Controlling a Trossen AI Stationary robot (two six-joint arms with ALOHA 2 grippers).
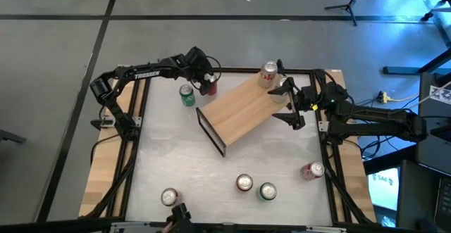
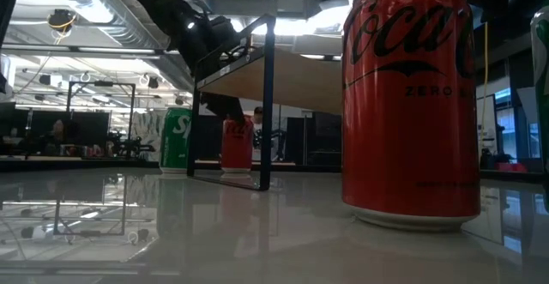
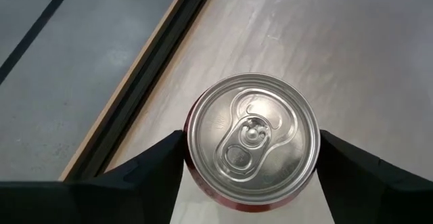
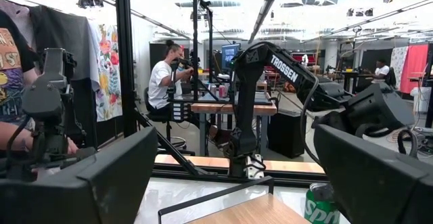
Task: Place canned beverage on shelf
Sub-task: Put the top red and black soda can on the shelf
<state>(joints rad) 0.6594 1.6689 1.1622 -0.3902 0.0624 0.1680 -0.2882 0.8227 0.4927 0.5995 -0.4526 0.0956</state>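
left gripper [image 1: 206,82] closed on red can [image 3: 252,137] (just beside shelf [image 1: 243,110]) | right gripper [image 1: 285,98] fingers spread over shelf's end

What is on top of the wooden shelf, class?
Two cans stand on the shelf at its far end, near the right gripper. The rest of the plank is bare. Anything under the plank is hidden from above.

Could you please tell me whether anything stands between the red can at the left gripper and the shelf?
Nothing visible does. The left gripper straddles the red can, with the green can beside it, off the path. The shelf has two cans at its far end.
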